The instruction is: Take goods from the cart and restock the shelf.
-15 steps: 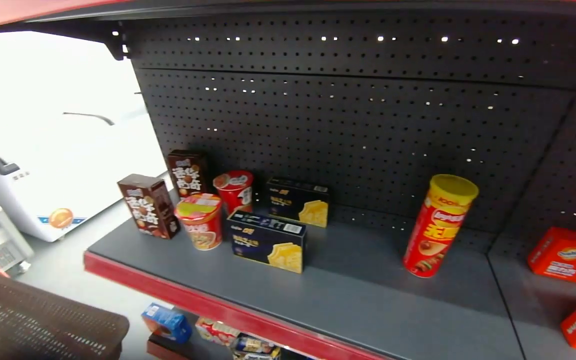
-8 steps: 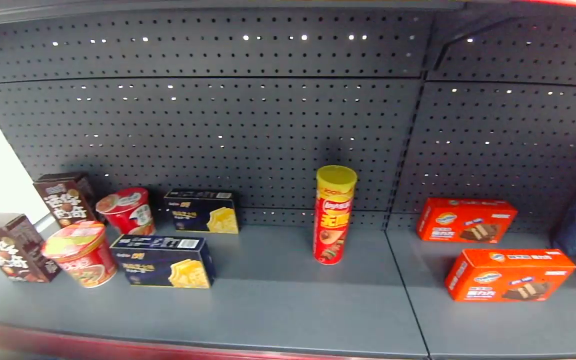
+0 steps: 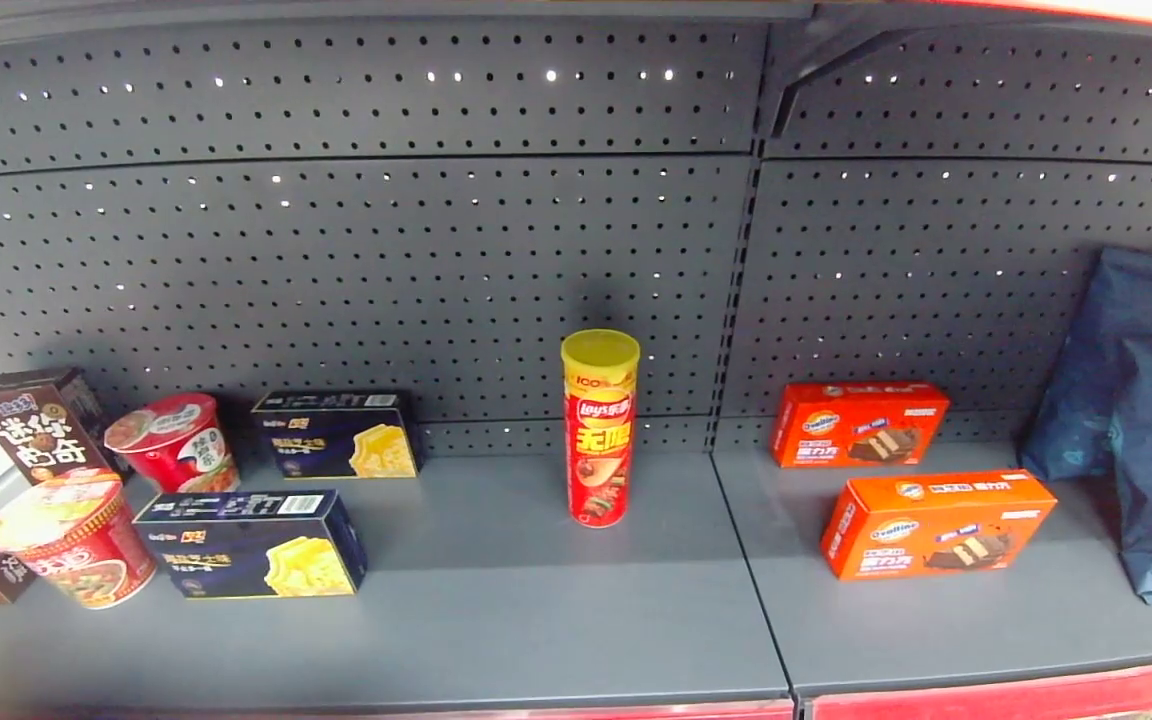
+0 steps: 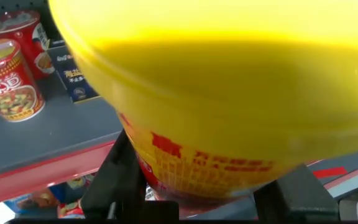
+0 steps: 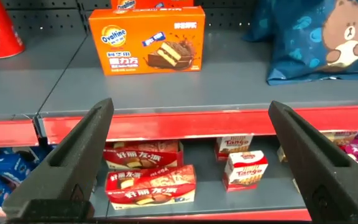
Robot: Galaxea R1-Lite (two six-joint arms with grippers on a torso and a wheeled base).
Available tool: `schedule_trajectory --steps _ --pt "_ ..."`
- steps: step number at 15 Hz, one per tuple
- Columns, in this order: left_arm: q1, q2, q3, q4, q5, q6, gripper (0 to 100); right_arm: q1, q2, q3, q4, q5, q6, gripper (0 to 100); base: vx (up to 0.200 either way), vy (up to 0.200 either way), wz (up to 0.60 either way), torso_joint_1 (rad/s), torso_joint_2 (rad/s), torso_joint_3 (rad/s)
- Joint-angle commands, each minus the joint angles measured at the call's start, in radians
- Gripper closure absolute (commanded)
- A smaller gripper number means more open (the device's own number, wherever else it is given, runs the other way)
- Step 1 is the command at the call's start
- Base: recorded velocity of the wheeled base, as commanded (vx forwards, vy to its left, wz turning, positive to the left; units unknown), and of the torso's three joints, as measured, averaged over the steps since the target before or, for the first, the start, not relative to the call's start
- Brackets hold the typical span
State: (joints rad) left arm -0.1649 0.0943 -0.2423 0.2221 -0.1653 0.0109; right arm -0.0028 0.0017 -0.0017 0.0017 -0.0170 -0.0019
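My left gripper point(image 4: 204, 190) is shut on a chips can point(image 4: 229, 93) with a yellow lid and red body, held close before the shelf's red front edge point(image 4: 48, 171). My right gripper point(image 5: 191, 112) stands open with nothing between its fingers, level with the red edge point(image 5: 166, 124) in front of an orange wafer box point(image 5: 146, 38). On the grey shelf point(image 3: 536, 610) a matching chips can point(image 3: 598, 430) stands upright near the middle, against the perforated back panel.
Left of the can stand two navy boxes point(image 3: 254, 545), two noodle cups point(image 3: 76, 540) and brown boxes point(image 3: 31, 430). To the right lie two orange boxes point(image 3: 936, 525) and blue bags point(image 3: 1151, 420). Lower shelf boxes point(image 5: 151, 186) show beneath. Bare shelf surrounds the standing can.
The head camera has swung to the right: the cart and white cabinet have left the picture, and the orange boxes and blue bags have come in. The shelf goods themselves have not moved.
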Motion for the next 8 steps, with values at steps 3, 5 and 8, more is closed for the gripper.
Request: schedule_trajectory --steps 3,5,8 --pt "-0.001 0.004 0.008 0.0 0.003 0.001 100 0.0 0.0 -0.001 0.0 0.0 -0.007 0 0.0 0.0 0.4 0.002 0.0 -0.002" --pt "-0.001 0.004 0.011 -0.001 0.003 0.001 100 0.0 0.0 0.0 0.0 -0.001 0.0 0 0.0 0.0 0.0 0.0 0.0 0.0" --pt "0.001 0.004 0.011 -0.003 0.003 0.003 100 0.0 0.0 0.0 0.0 0.0 -0.001 0 0.0 0.0 0.0 0.0 0.0 0.0"
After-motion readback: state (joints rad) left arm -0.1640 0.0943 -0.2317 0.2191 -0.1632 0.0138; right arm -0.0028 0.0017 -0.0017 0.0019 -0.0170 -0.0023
